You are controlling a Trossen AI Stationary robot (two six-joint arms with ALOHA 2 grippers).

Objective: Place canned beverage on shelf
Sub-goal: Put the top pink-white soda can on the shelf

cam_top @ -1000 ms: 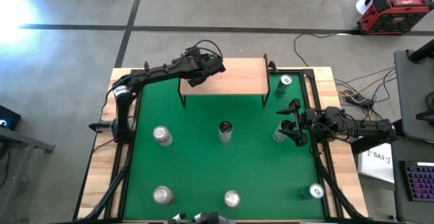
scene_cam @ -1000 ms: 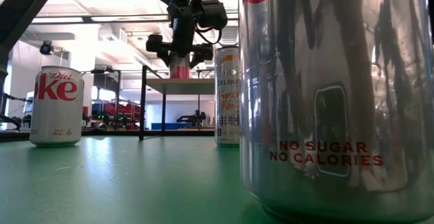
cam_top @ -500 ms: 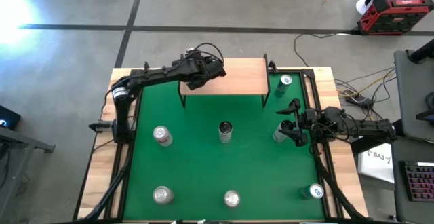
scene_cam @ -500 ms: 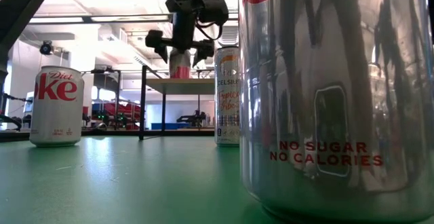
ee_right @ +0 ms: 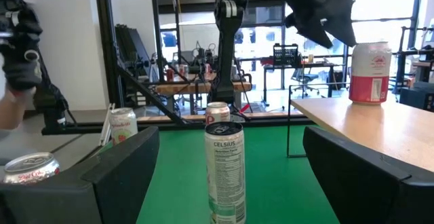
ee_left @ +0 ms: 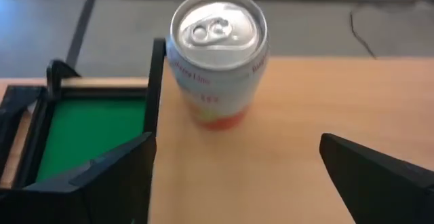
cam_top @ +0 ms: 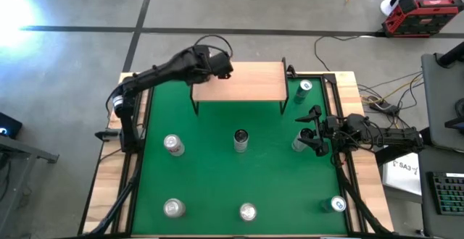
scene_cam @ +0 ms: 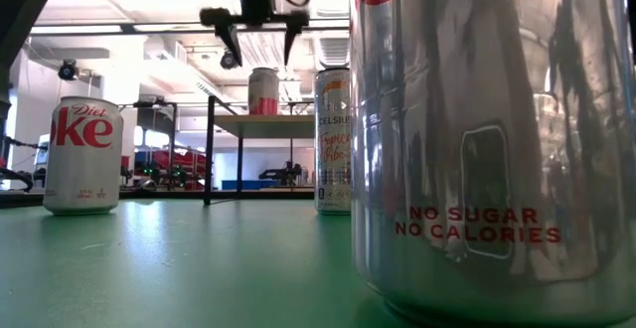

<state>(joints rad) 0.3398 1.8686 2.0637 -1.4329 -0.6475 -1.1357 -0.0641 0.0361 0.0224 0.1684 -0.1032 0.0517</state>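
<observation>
In the low view, the nearest thing is a big silver can (scene_cam: 492, 139) right against the lens, then a Diet Coke can (scene_cam: 84, 154) at the left and a tall Celsius can (scene_cam: 333, 139) mid-mat. Beyond them stands the shelf (scene_cam: 260, 125) on thin black legs, with a red and white can (scene_cam: 263, 90) upright near its left end.

That can looks like thin aluminium: rigid enough if full, smooth and a little slippery, easy to dent if squeezed hard, and fairly light. Its round wall at mid-height is the best place to grip; the rim and pull tab on top give little purchase. In the left wrist view it (ee_left: 217, 54) stands clear on the wood, just beside the black corner post.

The left gripper (scene_cam: 255, 38) hangs above and to the near side of the can, jaws spread wide, touching nothing. From above, it (cam_top: 220, 70) sits over the shelf's left end (cam_top: 250, 83).

The right gripper (cam_top: 313, 132) waits at the mat's right side, jaws parted above a can (cam_top: 299, 144) there, with nothing between them.
</observation>
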